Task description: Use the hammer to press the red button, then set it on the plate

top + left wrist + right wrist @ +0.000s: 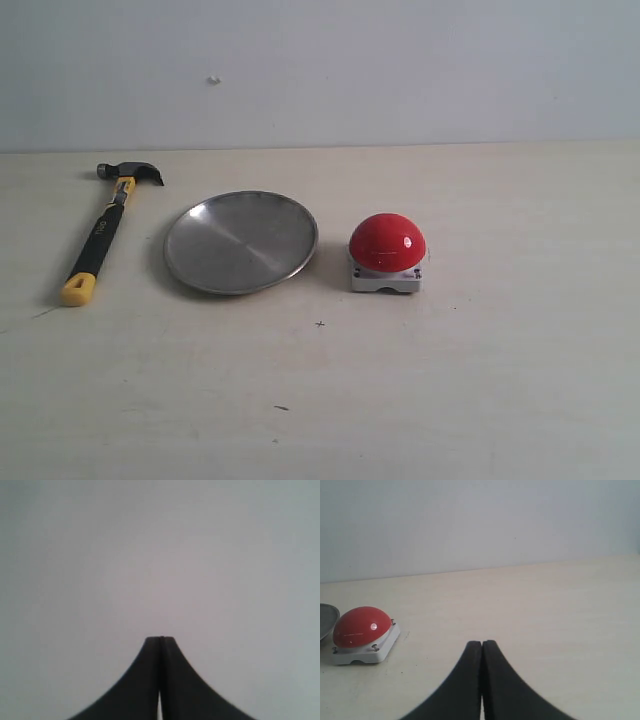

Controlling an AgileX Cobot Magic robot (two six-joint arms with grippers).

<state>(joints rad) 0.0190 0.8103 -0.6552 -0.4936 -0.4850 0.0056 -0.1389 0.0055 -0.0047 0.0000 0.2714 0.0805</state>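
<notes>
- The hammer (105, 232) lies flat on the bench (480, 380), just beside the plate (240, 242), at 9 o'clock from it. Its dark head is at the 12 o'clock end and its yellow butt at the 7 o'clock end.
- The red button (387, 243) sits just beside the plate, at 3 o'clock from it.
- The left tool (160, 639) is pinched narrow with nothing in it. It sees only a plain grey wall, so I cannot tell how far it is from the hammer.
- The right tool (482, 642) is pinched narrow too and holds nothing.
- The handle lies low on the bench. A tool that does not open wide first could bump it away.
- A grip too near the butt could let the heavy head tip down.
- The plate is between the hammer and the button. A low carry could knock the plate.
- A push off the middle of the round red top could slide off, or shove the button along the bench.
- The plate is shiny and shallow. A dropped hammer might slip over its rim.
- Count: one hammer, one plate, one red button, two tools.
</notes>
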